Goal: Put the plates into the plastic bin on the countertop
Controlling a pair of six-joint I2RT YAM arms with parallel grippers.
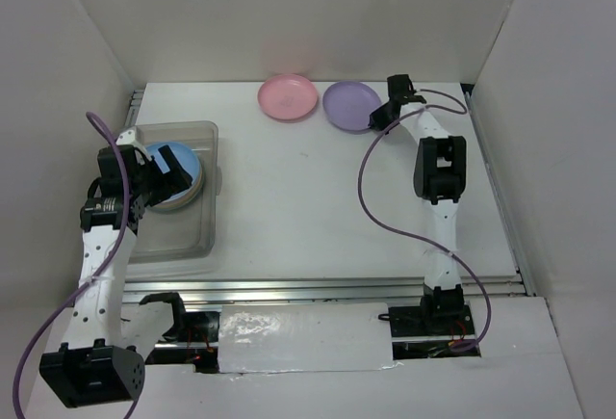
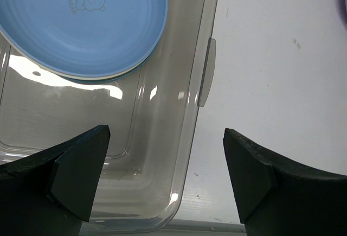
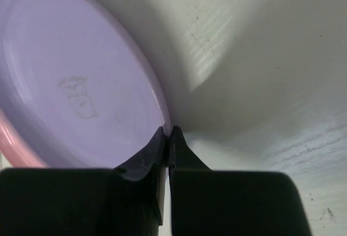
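On the countertop (image 1: 318, 207), the plastic bin (image 1: 207, 135) at left holds a stack topped by the blue plate (image 2: 81, 24); the left gripper (image 2: 167, 157) hangs wide above it. At the far edge the right gripper (image 3: 168, 138) pinches the rim of the purple plate (image 3: 70, 84), beside the pink plate (image 1: 287, 97) — pickup in hand. The next move likely calls for a lift and a carry to the bin. Both plates carry an embossed bear — no lettering is legible.

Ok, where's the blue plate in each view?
Top external: the blue plate sits at the left, inside the bin.
Left wrist: it fills the top left, lying in the bin.
Right wrist: not in it.
Shared landmark: the clear bin, seen in the top external and left wrist views.
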